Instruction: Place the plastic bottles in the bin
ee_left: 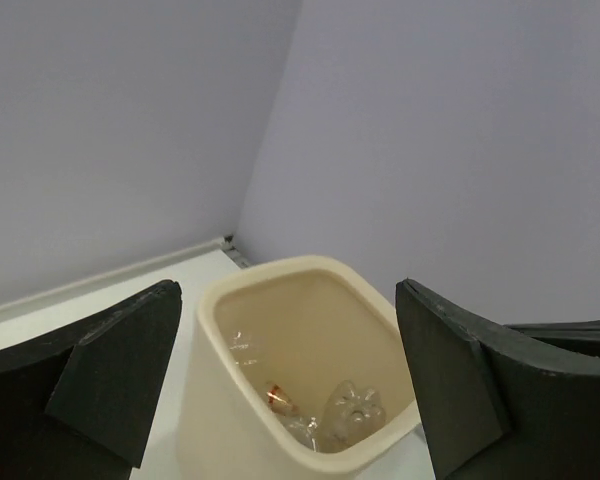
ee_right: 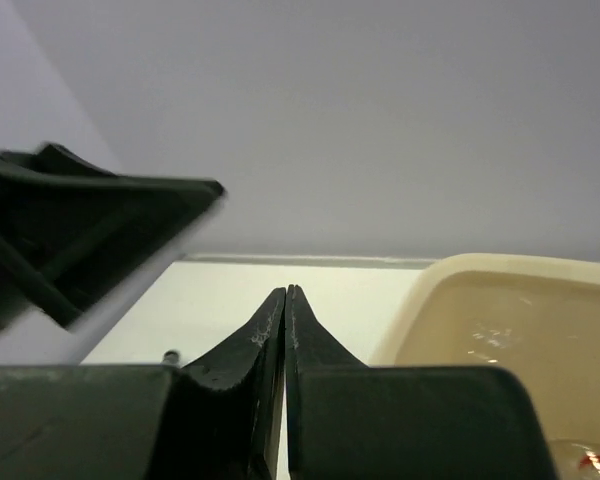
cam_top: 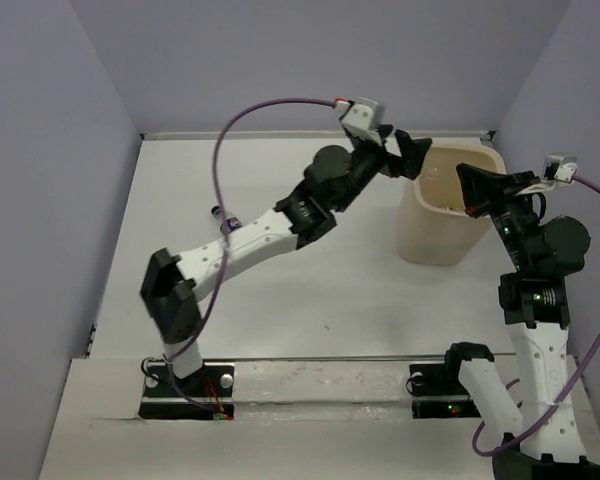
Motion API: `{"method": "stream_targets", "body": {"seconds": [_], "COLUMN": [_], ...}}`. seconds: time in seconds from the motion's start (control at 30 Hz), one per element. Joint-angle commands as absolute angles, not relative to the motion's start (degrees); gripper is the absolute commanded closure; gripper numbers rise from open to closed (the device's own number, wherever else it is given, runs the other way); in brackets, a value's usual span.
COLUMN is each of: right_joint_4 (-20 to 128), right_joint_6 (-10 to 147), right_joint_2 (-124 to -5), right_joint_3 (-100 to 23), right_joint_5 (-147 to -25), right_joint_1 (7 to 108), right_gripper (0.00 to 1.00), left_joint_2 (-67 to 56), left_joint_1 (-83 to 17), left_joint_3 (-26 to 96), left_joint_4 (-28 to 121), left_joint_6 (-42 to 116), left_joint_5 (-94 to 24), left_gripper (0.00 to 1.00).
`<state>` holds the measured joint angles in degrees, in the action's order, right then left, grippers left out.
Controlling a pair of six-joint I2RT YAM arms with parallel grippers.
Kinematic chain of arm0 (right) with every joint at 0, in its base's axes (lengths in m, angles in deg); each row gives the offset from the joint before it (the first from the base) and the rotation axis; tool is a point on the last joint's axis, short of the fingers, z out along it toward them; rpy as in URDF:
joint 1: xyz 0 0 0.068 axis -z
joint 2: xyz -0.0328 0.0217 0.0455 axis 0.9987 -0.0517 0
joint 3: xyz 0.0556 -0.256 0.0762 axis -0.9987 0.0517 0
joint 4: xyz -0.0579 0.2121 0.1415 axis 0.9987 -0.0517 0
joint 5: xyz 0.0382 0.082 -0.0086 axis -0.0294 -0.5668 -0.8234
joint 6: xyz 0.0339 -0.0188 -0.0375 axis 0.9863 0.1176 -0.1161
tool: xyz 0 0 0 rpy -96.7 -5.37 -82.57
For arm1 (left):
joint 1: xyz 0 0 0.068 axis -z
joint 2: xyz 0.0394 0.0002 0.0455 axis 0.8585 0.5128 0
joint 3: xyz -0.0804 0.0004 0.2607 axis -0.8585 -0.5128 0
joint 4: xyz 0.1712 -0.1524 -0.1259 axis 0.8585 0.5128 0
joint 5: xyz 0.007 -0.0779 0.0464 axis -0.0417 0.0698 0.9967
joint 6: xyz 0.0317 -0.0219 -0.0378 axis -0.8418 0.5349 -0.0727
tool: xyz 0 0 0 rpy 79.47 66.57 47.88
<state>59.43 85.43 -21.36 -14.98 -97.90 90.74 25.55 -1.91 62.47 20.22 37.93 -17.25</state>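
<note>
The left end effector [ee_left: 288, 300] is held above the bin [ee_left: 280, 268] with its fingers spread wide and nothing between them. Several clear bottles [ee_left: 352, 408] are seen lying on the bin's floor, one with a red cap. The right end effector [ee_right: 287, 300] is poised at the bin's near right rim, its jaws pressed together on nothing. The bin is stood at the far right of the bench [cam_top: 310, 300]. What appears to be one more bottle [cam_top: 225, 219], small and dark-capped, is seen on the bench well to the left of the bin, just beside the forearm of the left arm [cam_top: 260, 235] and partly hidden by it. Its long axis seems to run from a cap at the far left to a body at the near right, though this cannot be told surely. That bottle is judged to lie back toward the left arm's base, behind its end effector. It is far nearer the left arm than the right. A retreat and a turn downward would be called for before any grasp.
</note>
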Motion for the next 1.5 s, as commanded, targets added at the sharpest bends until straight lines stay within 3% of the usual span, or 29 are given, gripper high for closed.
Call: {"method": "stream_targets", "body": {"seconds": [0.0, 0.13, 0.27, 0.33, 0.37, 0.47, 0.53, 0.7, 0.87, 0.97, 1.13, 1.2, 1.23, 1.27, 1.37, 1.47], "right_joint_4": [59.77, 57.50, 51.09, 50.02, 50.02, 50.02, 50.02, 46.96, 40.46, 34.74, 32.27, 32.44, 33.05, 33.49, 35.42, 47.71], "right_joint_6": [88.64, 87.51, 80.14, 76.52, 76.17, 74.50, 73.35, 70.37, 68.61, 67.99, 70.27, 71.33, 71.42, 71.42, 73.35, 73.97], "right_joint_2": [-25.15, -30.42, -38.67, -45.50, -48.24, -59.93, -69.21, -89.20, -108.53, -120.40, -132.53, -134.05, -134.31, -134.14, -128.47, -113.91], "right_joint_3": [-18.41, -20.96, -26.05, -29.13, -30.18, -35.19, -40.19, -57.12, -73.52, -91.12, -99.96, -100.94, -100.68, -100.33, -95.34, -79.05], "right_joint_5": [-112.28, -115.90, -105.65, -99.59, -98.51, -93.94, -92.00, -86.47, -84.96, -85.58, -90.22, -91.20, -90.85, -89.37, -84.97, -83.56], "right_joint_1": [90.55, 86.09, 68.97, 59.32, 56.91, 49.44, 45.58, 39.84, 39.05, 39.05, 38.00, 37.99, 37.38, 37.38, 37.38, 37.38], "right_gripper": [0.93, 0.88, 0.80, 0.64, 0.44, 0.16, 0.07, 0.01, 0.00, 0.00, 0.01, 0.06, 0.12, 0.34, 0.72, 0.75], "left_joint_2": [4.72, -9.73, -21.86, -27.84, -29.86, -36.98, -41.91, -52.01, -55.63, -55.90, -55.46, -55.55, -55.63, -55.72, -55.99, -55.90], "left_joint_1": [-6.05, -10.27, -12.04, -12.39, -12.48, -12.65, -12.65, -12.83, -13.44, -14.50, -15.11, -15.38, -15.55, -15.73, -16.08, -16.34], "left_joint_3": [47.60, 33.61, 27.26, 25.50, 24.72, 23.22, 21.21, 13.84, 9.60, 8.10, 8.10, 7.92, 7.92, 7.84, 7.66, 7.48], "left_joint_4": [15.83, 21.01, 33.13, 39.99, 44.01, 49.22, 53.01, 50.66, 47.05, 46.78, 46.87, 46.60, 46.51, 46.51, 46.43, 46.08], "left_joint_6": [42.38, 47.58, 46.27, 45.21, 44.60, 43.63, 42.32, 39.42, 37.48, 36.43, 36.60, 36.42, 36.51, 36.60, 36.69, 36.69], "left_joint_5": [-11.09, -9.59, -2.22, 1.91, 4.19, 8.06, 12.63, 20.81, 21.27, 19.42, 17.93, 16.87, 16.87, 16.69, 16.60, 16.43], "left_gripper": [0.01, 0.01, 0.01, 0.01, 0.01, 0.01, 0.01, 0.01, 0.01, 0.01, 0.01, 0.01, 0.01, 0.01, 0.01, 0.01]}}
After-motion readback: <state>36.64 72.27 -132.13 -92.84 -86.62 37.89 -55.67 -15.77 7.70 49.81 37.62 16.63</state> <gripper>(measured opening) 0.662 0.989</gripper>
